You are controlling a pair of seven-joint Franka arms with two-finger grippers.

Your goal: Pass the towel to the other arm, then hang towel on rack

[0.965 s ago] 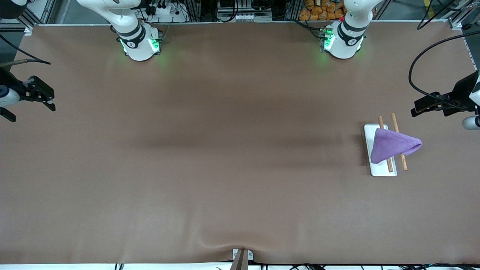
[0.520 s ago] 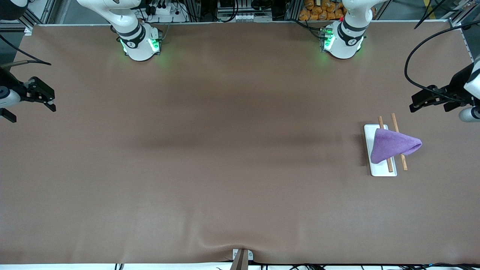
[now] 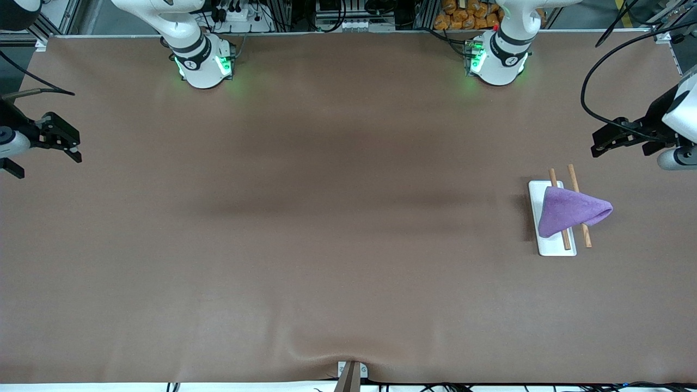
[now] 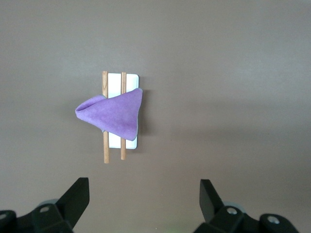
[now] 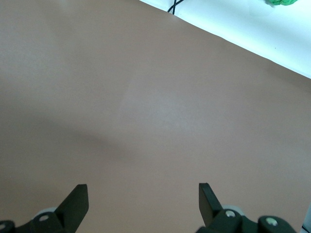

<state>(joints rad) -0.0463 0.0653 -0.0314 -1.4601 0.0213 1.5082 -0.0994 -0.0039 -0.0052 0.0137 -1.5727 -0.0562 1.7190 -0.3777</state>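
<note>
Front view: left claw [image 3: 599, 145] and right claw [image 3: 73, 148] hover spread, empty.

A brown mat covers the table [image 3: 326, 218] almost edge to edge, with a slight wrinkle at the middle of the edge nearest the front camera. A small metal bracket [image 3: 351, 373] sits at that spot on the edge. Along the table edge where the bases stand runs an aluminium frame [image 3: 337, 31] with black cables [image 3: 228, 11] and a pile of orange objects [image 3: 463, 13] above it; what those are cannot be told. A black cable [image 3: 599, 71] loops above the corner at the left arm's end.
</note>
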